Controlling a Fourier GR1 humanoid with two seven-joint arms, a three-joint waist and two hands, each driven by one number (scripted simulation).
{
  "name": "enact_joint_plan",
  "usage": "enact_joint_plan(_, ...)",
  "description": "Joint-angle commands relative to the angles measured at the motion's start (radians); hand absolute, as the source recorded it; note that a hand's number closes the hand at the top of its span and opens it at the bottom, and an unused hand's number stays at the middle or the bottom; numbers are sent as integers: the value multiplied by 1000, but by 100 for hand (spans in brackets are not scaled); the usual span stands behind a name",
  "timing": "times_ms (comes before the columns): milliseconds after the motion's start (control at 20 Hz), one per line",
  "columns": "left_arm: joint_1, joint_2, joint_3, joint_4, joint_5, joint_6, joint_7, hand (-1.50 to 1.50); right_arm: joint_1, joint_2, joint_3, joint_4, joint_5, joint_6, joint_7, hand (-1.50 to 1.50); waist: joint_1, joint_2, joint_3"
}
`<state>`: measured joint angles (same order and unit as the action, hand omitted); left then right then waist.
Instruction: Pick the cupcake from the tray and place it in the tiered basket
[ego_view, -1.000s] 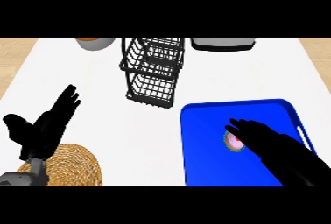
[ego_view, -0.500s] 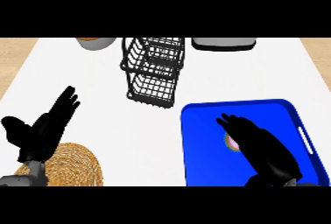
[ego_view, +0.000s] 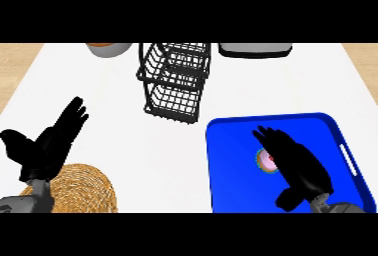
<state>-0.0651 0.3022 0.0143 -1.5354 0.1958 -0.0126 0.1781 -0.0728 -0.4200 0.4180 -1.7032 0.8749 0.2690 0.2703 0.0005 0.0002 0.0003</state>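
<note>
Right hand (ego_view: 297, 165) hovers with fingers straight over the cupcake (ego_view: 263, 159) on the blue tray (ego_view: 236, 145), hiding only its right part. Left hand (ego_view: 46, 147) rests open above a woven mat (ego_view: 81, 187). Farther back stands the tiered basket (ego_view: 176, 82).

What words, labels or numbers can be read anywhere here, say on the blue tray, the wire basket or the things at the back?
None: no word, number or sign shows anywhere in the head view. The blue tray, the black tiered basket, the woven mat, and the bowl and grey container at the far edge show plain surfaces. The cupcake is partly hidden under the right hand.
</note>
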Motion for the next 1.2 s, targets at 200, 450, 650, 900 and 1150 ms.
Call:
enact_joint_plan(200, 9, -69, -10, -17, -68, 7, 12, 0, -63, 79, -50, 150, 127, -47, -91, -150, 1, 0, 0)
enact_joint_plan(450, 9, -26, 43, -33, -28, -34, 37, 0, -51, 49, -65, 185, 84, 89, -102, 150, 3, 0, 0)
enact_joint_plan(650, -19, -28, 58, -34, -24, -50, 63, 0, -60, 49, -25, 275, 184, 11, -181, 150, 3, 0, 0)
enact_joint_plan(900, 25, -70, 33, -103, -61, -27, 71, 0, -33, 64, 9, 252, 263, -29, -213, 150, 3, -1, 0)
enact_joint_plan(1150, -3, -81, 41, -49, -80, -42, 53, 0, -62, 63, -80, 270, 293, -90, -230, 150, 1, 0, 0)
